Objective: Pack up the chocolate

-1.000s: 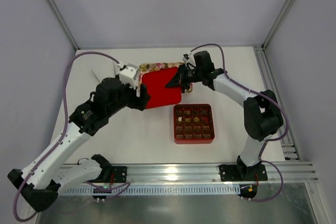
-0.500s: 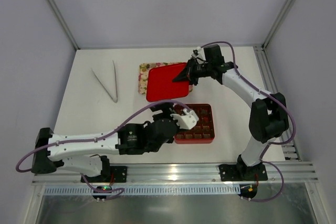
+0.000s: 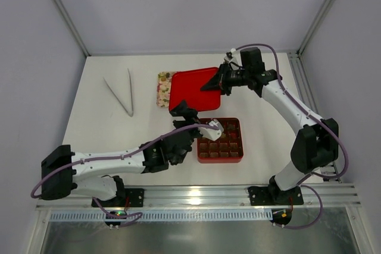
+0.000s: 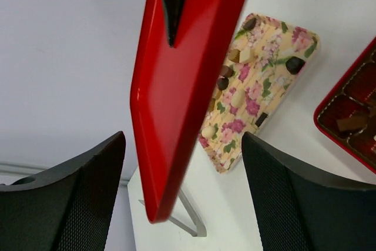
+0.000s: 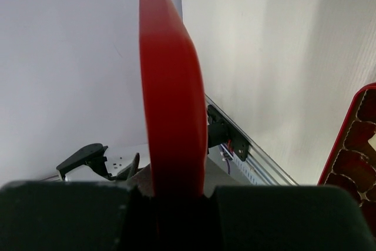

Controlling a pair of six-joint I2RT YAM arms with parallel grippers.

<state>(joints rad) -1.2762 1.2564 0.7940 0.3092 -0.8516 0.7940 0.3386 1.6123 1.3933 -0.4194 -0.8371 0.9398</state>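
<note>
Chocolate (image 3: 161,89) is split between two places: loose pieces, some dark and some pale (image 4: 226,72), on the flowered tray (image 3: 159,94) at the back of the tabletop (image 3: 107,135), and more pieces in the gridded cells of the red box (image 3: 199,142), nearer the arm bases. The left wrist view shows one brown piece in a box cell at the right edge of the frame; how many cells are filled can't be told. Right end effector (image 3: 215,82) is clamped on the right edge of the red lid (image 3: 190,90) and holds it tilted, off the tabletop. From above, the lid hides most of the tray, leaving only its left strip visible. In the right wrist view the lid (image 5: 170,86) runs edge-on straight out of the closed jaws. Left end effector (image 3: 181,117) sits just beside the box's top-left corner, close to the lid, with its fingers (image 4: 70,204) spread wide and nothing between them. Its camera looks across at the lid's upper side, with the tray (image 4: 258,95) behind it. Tongs (image 3: 119,93) lie on the far-left tabletop, well apart from everything else.
</note>
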